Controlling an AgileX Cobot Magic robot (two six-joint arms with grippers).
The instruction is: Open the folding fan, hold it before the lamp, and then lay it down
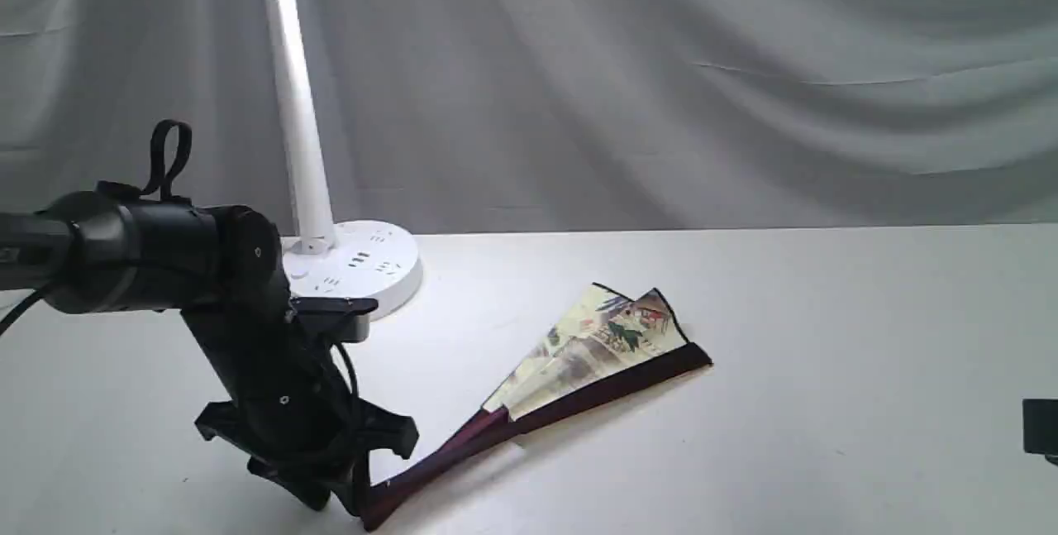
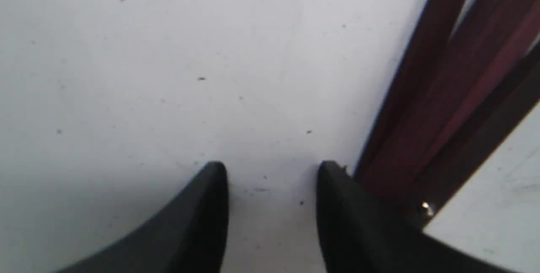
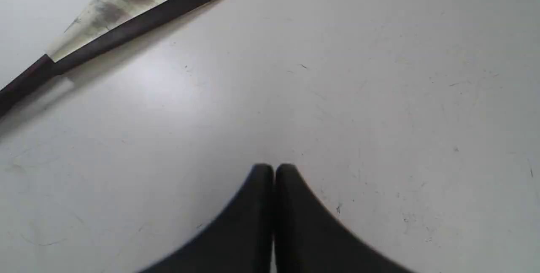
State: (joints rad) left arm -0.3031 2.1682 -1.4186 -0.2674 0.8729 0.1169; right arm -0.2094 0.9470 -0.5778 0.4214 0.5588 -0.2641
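Observation:
The folding fan lies on the white table, spread only a little, its cream painted paper showing above dark maroon ribs. My left gripper is down at the fan's narrow pivot end. In the left wrist view its jaws stand open over bare table, and the maroon ribs run just outside one finger, not between the two. My right gripper is shut and empty above bare table, with the fan well away from it. The lamp stands lit at the back left.
The lamp's round base with sockets sits close behind my left arm. A grey curtain hangs behind the table. A dark part of the right arm shows at the exterior view's right edge.

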